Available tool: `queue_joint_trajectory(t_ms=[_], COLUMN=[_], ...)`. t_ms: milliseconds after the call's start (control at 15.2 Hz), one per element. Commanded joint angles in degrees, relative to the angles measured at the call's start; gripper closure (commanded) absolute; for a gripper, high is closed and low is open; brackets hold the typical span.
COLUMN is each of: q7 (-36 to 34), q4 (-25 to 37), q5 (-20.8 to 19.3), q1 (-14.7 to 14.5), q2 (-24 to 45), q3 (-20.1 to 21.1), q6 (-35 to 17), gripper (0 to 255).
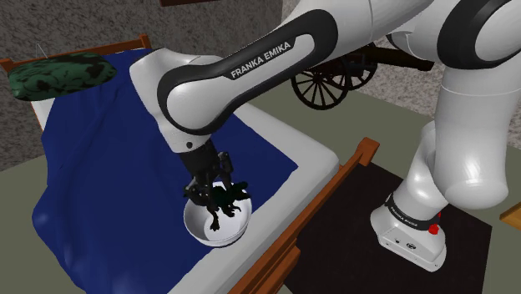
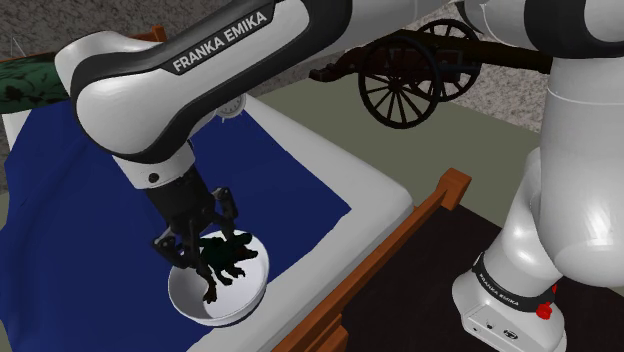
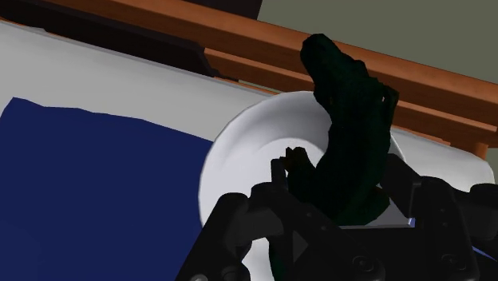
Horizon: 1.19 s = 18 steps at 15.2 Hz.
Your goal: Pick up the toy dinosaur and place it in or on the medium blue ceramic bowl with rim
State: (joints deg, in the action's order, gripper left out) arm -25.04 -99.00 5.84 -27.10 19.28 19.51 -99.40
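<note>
The hand (image 1: 216, 193) clamps the dark toy dinosaur (image 1: 225, 201) above the white bowl (image 1: 194, 232), fingertips partly hidden.

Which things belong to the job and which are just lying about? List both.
Job: dinosaur, white bowl, gripper.
Lying about: cannon, pillow, blue blanket.

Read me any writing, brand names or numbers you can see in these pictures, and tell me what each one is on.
"FRANKA EMIKA": white letters on the arm's dark link, also readable in the second exterior view.
Small marks on the arm's base: too small to read.
</note>
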Motion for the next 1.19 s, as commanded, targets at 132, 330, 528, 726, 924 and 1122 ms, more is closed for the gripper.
queue_joint_trajectory(t_ms=[132, 330, 528, 726, 924, 1122], q7=[0.0, 0.0, -0.2, -0.4, -0.4, -0.4], q4=[0.0, 0.0, 4.3, 8.6, 8.6, 8.6], q5=[0.0, 0.0, -0.2, -0.5, -0.5, -0.5], q1=[0.0, 0.0, 0.1, 0.1, 0.1, 0.1], q2=[0.0, 0.0, 0.5, 1.2, 1.2, 1.2], q3=[0.0, 0.0, -0.1, -0.2, -0.2, -0.2], q6=[0.0, 0.0, 3.9, 7.5, 7.5, 7.5], gripper=[0, 0, 0, 0, 0, 0])
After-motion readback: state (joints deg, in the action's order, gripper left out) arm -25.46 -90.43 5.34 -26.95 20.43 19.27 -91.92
